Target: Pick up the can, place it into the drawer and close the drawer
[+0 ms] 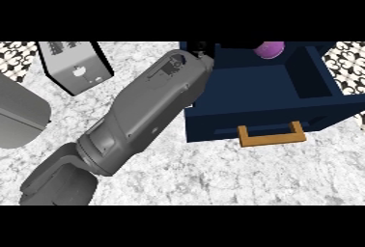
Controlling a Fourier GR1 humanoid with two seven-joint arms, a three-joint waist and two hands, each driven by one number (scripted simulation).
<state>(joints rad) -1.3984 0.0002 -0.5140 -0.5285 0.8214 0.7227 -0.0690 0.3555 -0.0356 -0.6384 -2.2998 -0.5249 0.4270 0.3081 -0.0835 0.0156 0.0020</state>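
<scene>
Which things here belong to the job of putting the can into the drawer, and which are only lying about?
For the job: purple can; open blue drawer; left hand.
Lying about: grey slotted box; grey rounded object at the left edge.

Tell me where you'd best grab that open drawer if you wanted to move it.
Probably by the tan handle on the drawer's front panel, coming from the near side, towards the view's lower edge. The handle is a bar standing off the panel on two short legs, which leaves a gap for fingers to hook behind. The drawer's walls are plain and offer nothing comparable to hold.
</scene>
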